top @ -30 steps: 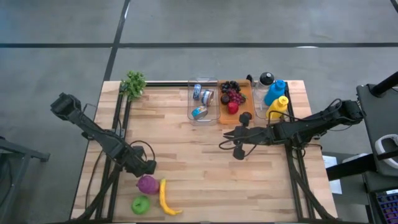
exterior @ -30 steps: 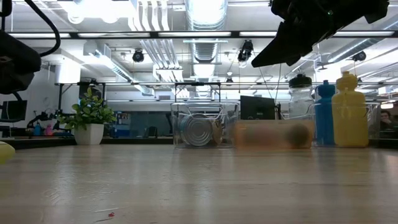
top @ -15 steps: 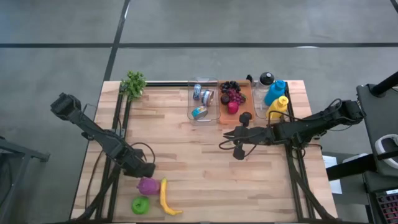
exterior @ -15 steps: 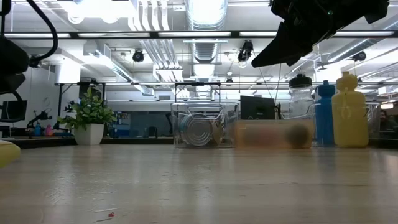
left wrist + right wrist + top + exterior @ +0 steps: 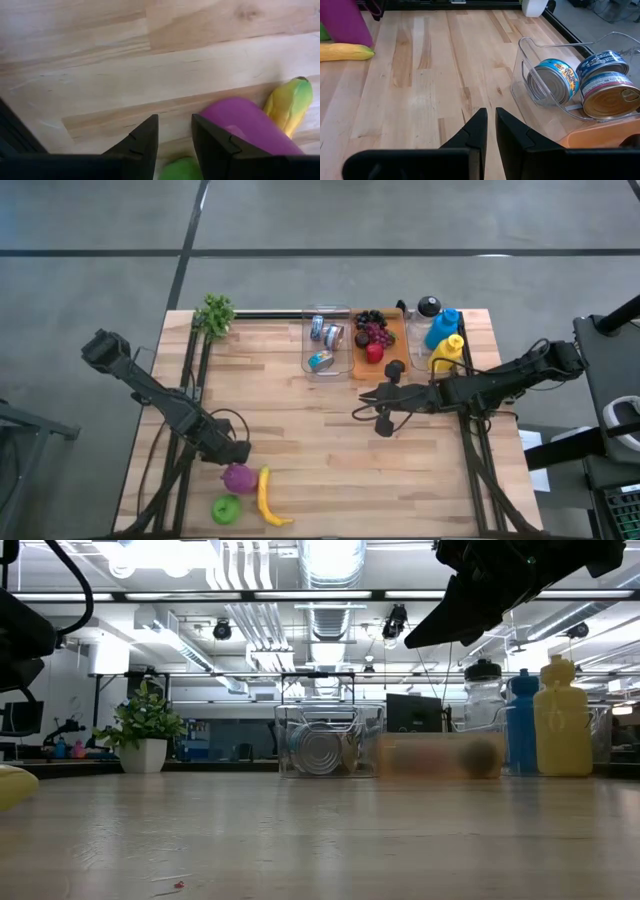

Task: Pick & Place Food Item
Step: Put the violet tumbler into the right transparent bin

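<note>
The left end effector (image 5: 238, 452), fingers narrowly parted and holding nothing, hovers just beside the purple eggplant (image 5: 238, 477), which lies on the surface just ahead of its tips, far from the shut right end effector (image 5: 362, 402).

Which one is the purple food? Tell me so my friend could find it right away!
Start at the wooden table and go to the corner opposite the small green plant, on the left arm's side, where three foods lie together. The round purple food lies just past the left gripper, between a green apple and a long yellow banana. It's the only purple one.
</note>
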`<action>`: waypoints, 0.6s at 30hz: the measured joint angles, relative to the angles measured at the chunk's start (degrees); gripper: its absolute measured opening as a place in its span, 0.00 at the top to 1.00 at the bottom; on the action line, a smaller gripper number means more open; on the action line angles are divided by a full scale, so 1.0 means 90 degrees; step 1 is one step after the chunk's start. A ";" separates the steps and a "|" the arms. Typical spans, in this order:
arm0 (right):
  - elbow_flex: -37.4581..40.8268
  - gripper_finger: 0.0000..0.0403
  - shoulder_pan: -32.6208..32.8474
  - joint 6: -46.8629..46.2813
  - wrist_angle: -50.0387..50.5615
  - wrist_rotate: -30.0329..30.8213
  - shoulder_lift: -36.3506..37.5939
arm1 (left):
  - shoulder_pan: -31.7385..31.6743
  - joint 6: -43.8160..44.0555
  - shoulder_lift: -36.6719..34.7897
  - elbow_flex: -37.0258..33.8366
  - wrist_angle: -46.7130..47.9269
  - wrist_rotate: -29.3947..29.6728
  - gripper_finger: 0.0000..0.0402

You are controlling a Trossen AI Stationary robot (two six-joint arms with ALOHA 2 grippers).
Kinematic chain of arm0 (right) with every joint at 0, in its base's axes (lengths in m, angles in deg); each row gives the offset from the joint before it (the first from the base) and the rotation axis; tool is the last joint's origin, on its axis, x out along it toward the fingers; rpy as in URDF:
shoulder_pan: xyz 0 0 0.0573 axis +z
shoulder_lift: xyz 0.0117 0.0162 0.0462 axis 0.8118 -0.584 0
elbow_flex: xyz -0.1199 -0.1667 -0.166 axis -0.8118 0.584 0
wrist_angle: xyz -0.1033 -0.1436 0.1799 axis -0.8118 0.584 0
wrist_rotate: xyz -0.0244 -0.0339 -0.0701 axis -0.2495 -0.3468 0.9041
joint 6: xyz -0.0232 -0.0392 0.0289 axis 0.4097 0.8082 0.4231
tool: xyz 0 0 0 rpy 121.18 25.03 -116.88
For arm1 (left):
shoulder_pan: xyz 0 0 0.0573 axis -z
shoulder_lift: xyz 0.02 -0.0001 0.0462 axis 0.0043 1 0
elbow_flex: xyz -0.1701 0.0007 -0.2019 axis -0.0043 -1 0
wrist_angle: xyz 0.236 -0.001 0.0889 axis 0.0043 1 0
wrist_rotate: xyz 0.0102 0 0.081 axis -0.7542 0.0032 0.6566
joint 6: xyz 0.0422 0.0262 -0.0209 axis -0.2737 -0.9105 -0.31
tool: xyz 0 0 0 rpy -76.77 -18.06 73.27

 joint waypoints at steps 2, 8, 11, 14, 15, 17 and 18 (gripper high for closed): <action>0.0000 0.92 0.0000 -0.0004 0.0000 0.0000 0.0000 | 0.0000 -0.0099 0.0000 0.0000 0.0132 0.0000 0.70; 0.0000 0.92 0.0000 -0.0002 -0.0002 0.0000 0.0012 | 0.0000 -0.0420 -0.0072 -0.0005 0.0860 0.0034 0.70; 0.0000 0.92 0.0000 -0.0002 -0.0011 0.0000 0.0027 | 0.0000 -0.0495 -0.0232 -0.0002 0.1020 0.0194 0.70; -0.0004 0.92 0.0000 -0.0008 -0.0009 0.0000 0.0027 | 0.0000 -0.0539 -0.0431 0.0002 0.1020 0.0466 0.70; -0.0012 0.92 0.0000 -0.0009 -0.0010 0.0000 0.0023 | 0.0000 -0.0588 -0.0479 0.0002 0.1020 0.0520 0.70; -0.0025 0.92 0.0000 -0.0005 -0.0011 0.0000 0.0022 | 0.0000 -0.0640 -0.0542 0.0002 0.1020 0.0531 0.70; -0.0030 0.92 0.0000 -0.0009 -0.0010 -0.0002 0.0022 | 0.0001 -0.0658 -0.0556 0.0002 0.1019 0.0522 0.70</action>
